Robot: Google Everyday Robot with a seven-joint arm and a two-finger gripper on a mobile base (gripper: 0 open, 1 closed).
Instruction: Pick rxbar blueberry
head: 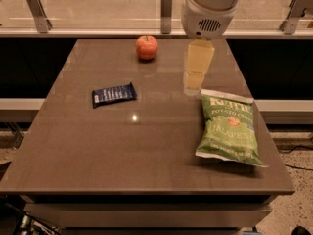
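Note:
The rxbar blueberry (114,94), a small flat dark navy bar with white lettering, lies on the left middle of the brown table (122,151). My gripper (195,77) hangs from the white arm (209,6) at the top, above the table's right middle. It is well to the right of the bar and just above the upper left corner of the green chip bag (228,128). It holds nothing that I can see.
A red apple (146,47) sits near the table's far edge, left of the arm. The green chip bag lies on the right side. A glass rail with metal posts (167,6) runs behind the table. The floor drops away on both sides.

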